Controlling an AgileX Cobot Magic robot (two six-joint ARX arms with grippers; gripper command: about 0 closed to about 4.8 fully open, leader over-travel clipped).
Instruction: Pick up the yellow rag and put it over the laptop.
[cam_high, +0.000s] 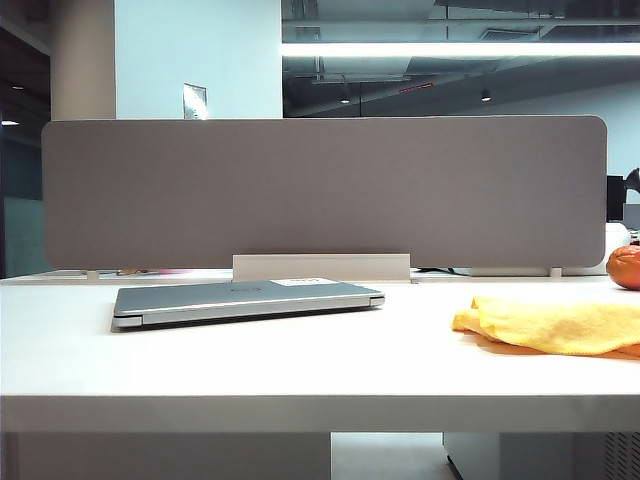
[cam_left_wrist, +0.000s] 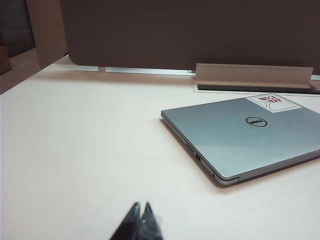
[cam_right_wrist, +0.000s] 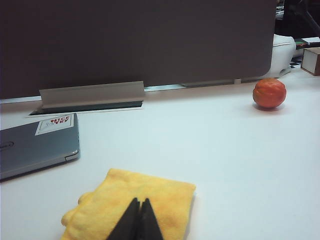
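Left gripper (cam_left_wrist: 141, 210): fingertips pressed together, holding nothing, poised over bare white surface (cam_high: 300, 360) short of the laptop.

Laptop (cam_high: 245, 297): silver-grey, lid closed, flat on the surface left of centre; round logo (cam_left_wrist: 256, 121) on the lid, white sticker (cam_left_wrist: 272, 102) at its far corner.

Divider panel (cam_high: 320, 190): long, grey, upright along the far edge behind the laptop.

Yellow rag (cam_high: 560, 325): loosely folded, lying on the surface at the right, apart from the laptop.

Right gripper (cam_right_wrist: 139, 209): fingertips closed together, empty, held level short of the rag.

Orange fruit (cam_high: 624, 266): round, far right, beyond the rag.
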